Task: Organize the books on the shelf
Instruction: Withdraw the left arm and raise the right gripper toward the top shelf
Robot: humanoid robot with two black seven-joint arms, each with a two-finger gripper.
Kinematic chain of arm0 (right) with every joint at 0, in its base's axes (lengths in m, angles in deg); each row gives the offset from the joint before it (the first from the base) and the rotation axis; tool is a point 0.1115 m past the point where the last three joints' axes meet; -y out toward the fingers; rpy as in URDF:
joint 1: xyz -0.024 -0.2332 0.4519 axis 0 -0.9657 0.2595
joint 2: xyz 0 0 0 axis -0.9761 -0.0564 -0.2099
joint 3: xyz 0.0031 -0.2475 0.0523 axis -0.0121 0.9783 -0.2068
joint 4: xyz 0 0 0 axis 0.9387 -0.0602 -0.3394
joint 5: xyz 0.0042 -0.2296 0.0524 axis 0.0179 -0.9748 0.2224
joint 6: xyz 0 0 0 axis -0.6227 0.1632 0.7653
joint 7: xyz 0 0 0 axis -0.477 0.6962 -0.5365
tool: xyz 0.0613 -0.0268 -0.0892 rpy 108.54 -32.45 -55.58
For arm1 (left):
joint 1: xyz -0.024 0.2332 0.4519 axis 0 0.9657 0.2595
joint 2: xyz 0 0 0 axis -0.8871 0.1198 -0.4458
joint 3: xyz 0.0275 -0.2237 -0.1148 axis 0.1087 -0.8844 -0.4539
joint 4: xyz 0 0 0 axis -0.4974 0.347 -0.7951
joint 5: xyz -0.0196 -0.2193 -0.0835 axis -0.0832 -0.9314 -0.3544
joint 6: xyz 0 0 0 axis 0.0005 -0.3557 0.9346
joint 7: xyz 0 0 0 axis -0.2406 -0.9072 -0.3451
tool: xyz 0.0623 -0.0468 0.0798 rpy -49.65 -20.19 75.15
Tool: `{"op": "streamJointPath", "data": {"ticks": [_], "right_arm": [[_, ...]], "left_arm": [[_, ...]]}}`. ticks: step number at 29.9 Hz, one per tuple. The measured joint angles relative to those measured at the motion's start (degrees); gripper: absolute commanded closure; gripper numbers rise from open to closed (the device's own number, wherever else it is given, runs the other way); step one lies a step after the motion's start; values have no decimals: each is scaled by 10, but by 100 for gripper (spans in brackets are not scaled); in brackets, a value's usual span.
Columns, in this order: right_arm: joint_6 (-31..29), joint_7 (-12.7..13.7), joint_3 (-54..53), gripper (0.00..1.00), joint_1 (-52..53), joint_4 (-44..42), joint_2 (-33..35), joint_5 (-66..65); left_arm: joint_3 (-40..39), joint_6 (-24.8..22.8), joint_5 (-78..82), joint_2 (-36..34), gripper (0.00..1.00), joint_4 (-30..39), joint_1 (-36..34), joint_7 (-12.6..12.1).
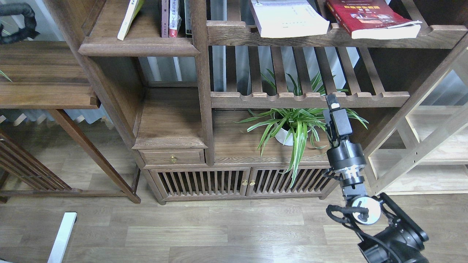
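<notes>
Two large paperbacks, pale white (289, 16) and red (369, 16), lie on a slatted rack, titles unreadable; right end effector (333, 104) raised before a spider plant (292, 128), grip state unclear

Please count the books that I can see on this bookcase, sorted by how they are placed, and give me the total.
Lying flat on the slatted rack: 2, the white book and the red book
Leaning on the solid shelf: 1, the yellow-green book
Standing upright on that shelf: about 3, the thin upright books, partly cut off by the frame
Total: about 6
</notes>
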State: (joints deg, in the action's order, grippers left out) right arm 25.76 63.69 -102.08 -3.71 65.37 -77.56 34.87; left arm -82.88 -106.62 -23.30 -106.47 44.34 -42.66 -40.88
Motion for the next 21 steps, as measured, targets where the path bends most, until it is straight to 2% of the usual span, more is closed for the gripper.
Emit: {"op": "streamJointPath", "data": {"ticks": [3,10,17,21], "right_arm": [[0,1,-1,2,3,11,0,1],[0,1,-10,2,29,28,-5,1],[0,1,-32,2,44,28,-11,1],[0,1,-44,2,44,27,-11,4]], "left_arm": [[0,-19,-29,3,3,0,18,10],[0,-22,-66,15,3,5,52,8],[4,-22,-105,40,5,64,83,1],[4,-22,-105,46,6,122,120,-7]]}}
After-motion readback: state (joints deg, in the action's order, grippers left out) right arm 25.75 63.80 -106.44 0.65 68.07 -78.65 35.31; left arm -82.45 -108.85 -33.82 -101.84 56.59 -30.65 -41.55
